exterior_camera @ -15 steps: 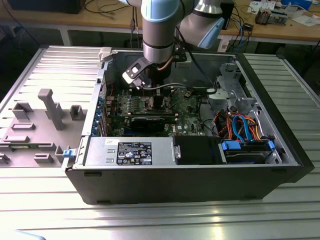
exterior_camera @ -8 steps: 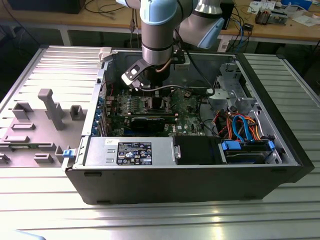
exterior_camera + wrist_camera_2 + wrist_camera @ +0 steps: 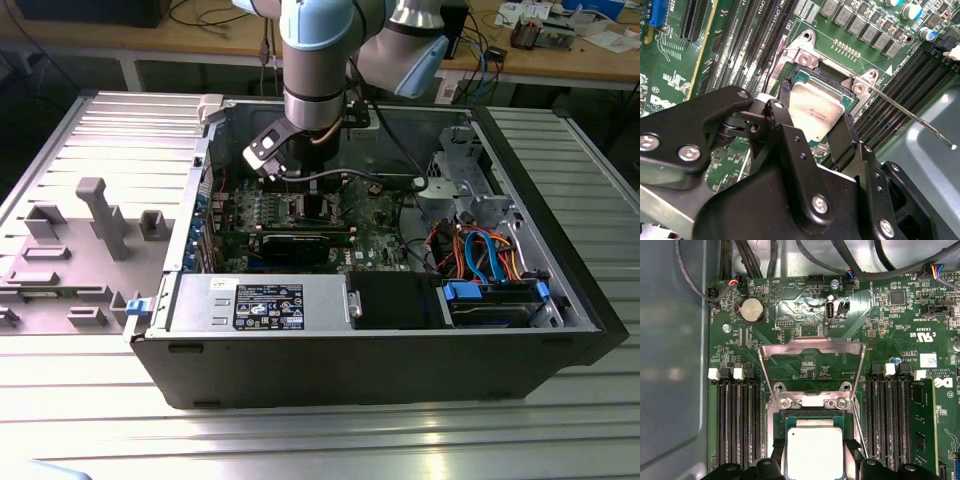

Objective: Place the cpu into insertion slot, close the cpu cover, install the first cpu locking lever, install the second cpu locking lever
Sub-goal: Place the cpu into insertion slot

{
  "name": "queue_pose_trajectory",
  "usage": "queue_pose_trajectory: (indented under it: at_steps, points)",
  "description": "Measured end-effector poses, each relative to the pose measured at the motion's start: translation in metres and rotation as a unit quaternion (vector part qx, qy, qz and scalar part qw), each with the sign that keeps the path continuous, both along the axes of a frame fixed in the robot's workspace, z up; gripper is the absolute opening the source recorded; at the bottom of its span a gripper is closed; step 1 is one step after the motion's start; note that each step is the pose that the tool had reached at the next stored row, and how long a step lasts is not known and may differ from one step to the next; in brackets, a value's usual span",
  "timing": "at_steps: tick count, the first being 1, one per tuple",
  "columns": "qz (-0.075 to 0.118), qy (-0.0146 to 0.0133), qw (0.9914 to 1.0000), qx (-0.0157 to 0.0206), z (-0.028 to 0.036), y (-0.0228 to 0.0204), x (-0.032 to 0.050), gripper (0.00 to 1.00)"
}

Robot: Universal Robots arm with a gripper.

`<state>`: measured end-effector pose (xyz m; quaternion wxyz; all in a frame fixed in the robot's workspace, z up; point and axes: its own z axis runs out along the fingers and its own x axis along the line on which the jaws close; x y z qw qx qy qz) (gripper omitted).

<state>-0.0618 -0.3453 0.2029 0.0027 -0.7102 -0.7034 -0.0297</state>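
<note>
My gripper (image 3: pixel 816 102) is low over the green motherboard (image 3: pixel 685 75) inside the open computer case (image 3: pixel 400 370). Its two black fingers (image 3: pixel 785 90) sit tight against opposite edges of the cpu (image 3: pixel 812 115), a flat silver-grey square, so the gripper is shut on it. The cpu (image 3: pixel 814 455) lies level within the insertion slot (image 3: pixel 780 422). The cpu cover (image 3: pixel 812 346), a thin metal frame with a square window, stands swung open beyond the socket. One thin wire locking lever (image 3: pixel 912 120) sticks out unlatched beside the socket.
Black memory slots (image 3: pixel 735 425) flank the socket on both sides. A coin battery (image 3: pixel 752 310) and cables (image 3: pixel 765 255) lie past the cover. A labelled power supply (image 3: pixel 260 305) and a drive cage with coloured cables (image 3: pixel 480 250) fill the case's near side. Grey fixtures (image 3: pixel 100 215) stand at the exterior view's left.
</note>
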Motion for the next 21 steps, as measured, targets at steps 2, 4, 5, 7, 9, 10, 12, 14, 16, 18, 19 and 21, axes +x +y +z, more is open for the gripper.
queue_pose_trajectory:
  at_steps: [2, 4, 5, 7, 9, 10, 12, 14, 16, 18, 19, 21]
  points:
    - [0.000, 0.0000, 0.99998, -0.0063, 0.0000, 0.0024, 0.0000, 0.55]
    - [0.000, 0.0000, 0.99993, -0.0115, 0.0000, 0.0043, 0.0000, 0.55]
    - [0.000, 0.0000, 0.99991, -0.0135, 0.0000, 0.0048, 0.0000, 0.55]
    - [0.000, 0.0000, 0.99983, -0.0187, 0.0000, 0.0054, 0.0000, 0.55]
    - [0.000, 0.0000, 0.99980, -0.0198, -0.0002, 0.0061, 0.0000, 0.55]
    - [0.000, 0.0000, 0.99980, -0.0198, -0.0004, 0.0064, 0.0001, 0.55]
    - [0.000, 0.0000, 0.99980, -0.0199, -0.0009, 0.0067, 0.0000, 0.55]
    - [0.000, 0.0002, 0.99980, -0.0198, -0.0020, 0.0070, 0.0000, 0.55]
    - [0.000, 0.0005, 0.99980, -0.0199, -0.0027, 0.0070, 0.0000, 0.55]
    - [0.000, 0.0004, 0.99980, -0.0199, -0.0034, 0.0072, 0.0001, 0.55]
    - [0.000, 0.0005, 0.99980, -0.0199, -0.0034, 0.0072, 0.0000, 0.55]
    - [0.000, 0.0004, 0.99980, -0.0201, -0.0034, 0.0072, 0.0000, 0.55]
